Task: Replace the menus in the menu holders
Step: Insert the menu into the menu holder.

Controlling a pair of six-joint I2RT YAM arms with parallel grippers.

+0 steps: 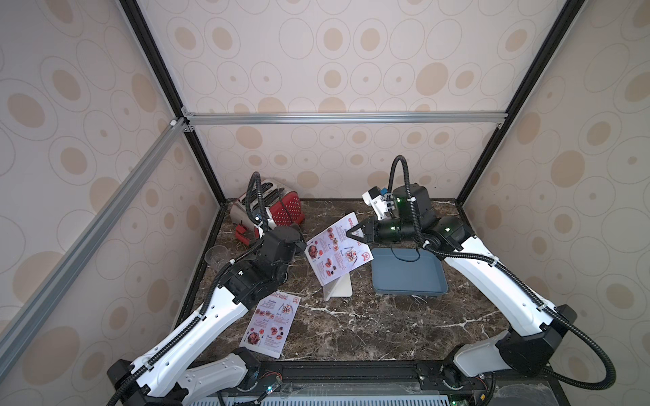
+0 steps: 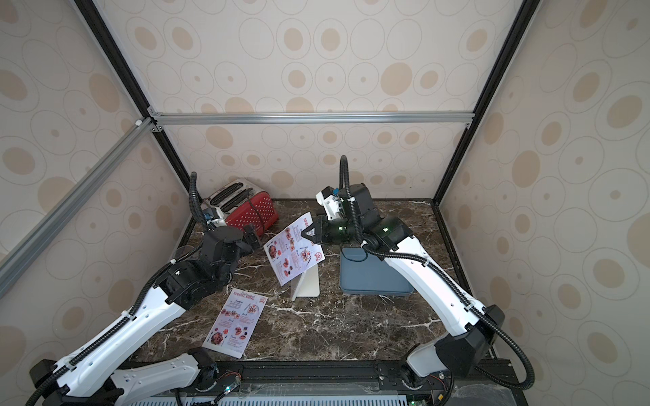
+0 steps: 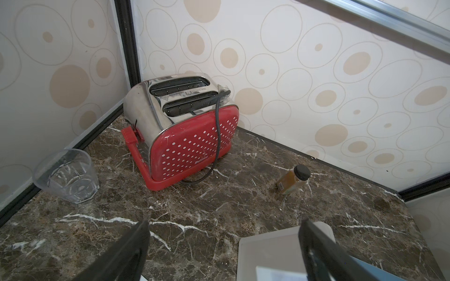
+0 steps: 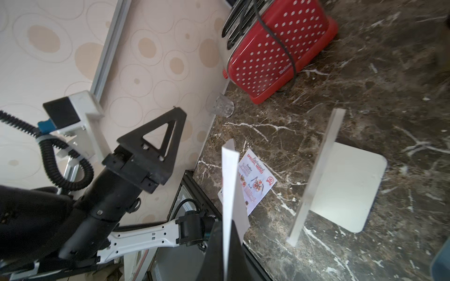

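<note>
My right gripper (image 1: 355,235) is shut on the top edge of one menu (image 1: 334,253), holding it tilted in the air above the menu holder (image 1: 339,290). In the right wrist view that sheet (image 4: 230,180) shows edge-on between the closed fingers (image 4: 216,243), beside the clear slanted stand (image 4: 316,175). No sheet shows in the stand. A second menu (image 1: 272,325) lies flat near the front left. My left gripper (image 1: 299,242) hangs open just left of the held sheet. In its wrist view the spread jaws (image 3: 225,221) hold nothing, over a corner of the holder's base (image 3: 267,245).
A red toaster (image 1: 278,207) stands in the back left corner with a clear cup (image 1: 216,255) by the left wall. A small bottle (image 3: 293,178) stands near the back wall. A blue-grey tray (image 1: 408,272) lies right of the holder, under my right arm.
</note>
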